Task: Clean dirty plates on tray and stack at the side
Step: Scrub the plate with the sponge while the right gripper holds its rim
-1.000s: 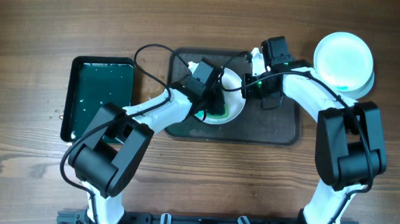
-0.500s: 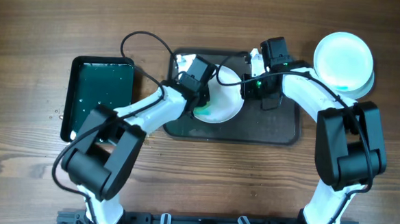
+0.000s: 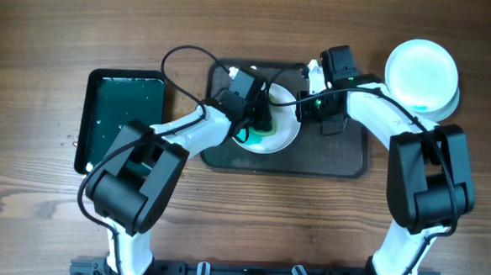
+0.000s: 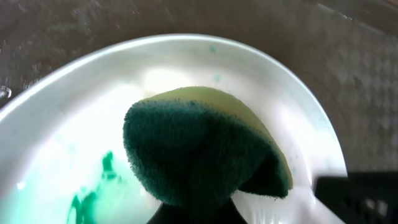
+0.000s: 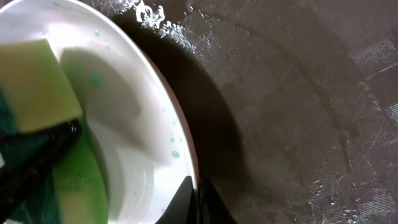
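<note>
Scrubbing calls for the left tool (image 3: 257,125), clamped on the sponge (image 4: 205,149), to cover the lower-left green smear (image 4: 93,198). The right tool (image 3: 304,107), pinched shut on the plate (image 3: 286,133) by its rim, steadies it.

Even, bright light from above fills the overhead view; the desk (image 3: 49,26) is sharp to its edges and shadows are faint. The stacked plates (image 3: 423,73) glare almost white. The left wrist view is soft: the sponge (image 4: 199,149) is close and blurred, dark underneath, the plate (image 4: 62,124) blown out. In the right wrist view the wet tray (image 5: 298,93) glints, and the plate's rim throws a dark shadow.
</note>
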Controlling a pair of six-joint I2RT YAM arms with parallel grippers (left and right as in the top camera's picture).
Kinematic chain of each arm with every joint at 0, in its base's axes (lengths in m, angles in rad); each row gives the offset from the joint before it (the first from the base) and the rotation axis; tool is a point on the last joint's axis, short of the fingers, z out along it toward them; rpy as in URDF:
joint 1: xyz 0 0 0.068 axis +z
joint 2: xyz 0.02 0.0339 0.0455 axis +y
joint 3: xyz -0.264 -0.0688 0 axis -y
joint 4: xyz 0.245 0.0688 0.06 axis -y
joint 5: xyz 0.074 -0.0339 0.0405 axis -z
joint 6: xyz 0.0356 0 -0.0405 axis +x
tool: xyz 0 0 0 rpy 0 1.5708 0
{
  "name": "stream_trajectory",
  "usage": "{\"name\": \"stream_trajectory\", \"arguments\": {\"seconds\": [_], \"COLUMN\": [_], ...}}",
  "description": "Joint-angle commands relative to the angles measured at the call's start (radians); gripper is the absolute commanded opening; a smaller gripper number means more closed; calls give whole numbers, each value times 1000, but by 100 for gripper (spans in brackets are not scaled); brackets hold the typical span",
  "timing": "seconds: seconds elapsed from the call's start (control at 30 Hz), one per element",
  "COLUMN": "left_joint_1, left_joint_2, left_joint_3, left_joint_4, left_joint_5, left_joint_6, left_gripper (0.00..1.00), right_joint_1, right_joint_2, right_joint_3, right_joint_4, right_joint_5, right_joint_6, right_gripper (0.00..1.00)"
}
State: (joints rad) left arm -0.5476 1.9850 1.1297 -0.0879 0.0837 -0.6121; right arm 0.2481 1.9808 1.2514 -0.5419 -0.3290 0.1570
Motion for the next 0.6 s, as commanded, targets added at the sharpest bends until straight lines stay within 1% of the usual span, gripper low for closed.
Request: {"name": "stream_trajectory", "arguments": {"seconds": [0.0,0.13,0.33,0.43,0.57], "left_joint_1": [3,3,3,3,-1], "left_joint_2": [28,33,41,37,-16], "left_joint_3": [-2,-2,-2,-2,-2], "left_joint_4": [17,15,38,83,159], "left_joint_5": [-163,-367,-660,-712,-712], "left_joint_6": [1,86,89,89,81], "left_gripper": [4,4,4,4,4], "right_joint_1": [-2,-2,-2,-2,-2], "right_joint_2": [9,9,9,9,9], "right_joint_3": [0,0,0,0,0], "right_joint_4": [2,2,-2,-2,-16], "right_joint_5": [-1,-1,-1,-1,18], "right_joint_6": [0,-1,-4,-23,-27], "right_gripper": [4,4,4,5,4]}}
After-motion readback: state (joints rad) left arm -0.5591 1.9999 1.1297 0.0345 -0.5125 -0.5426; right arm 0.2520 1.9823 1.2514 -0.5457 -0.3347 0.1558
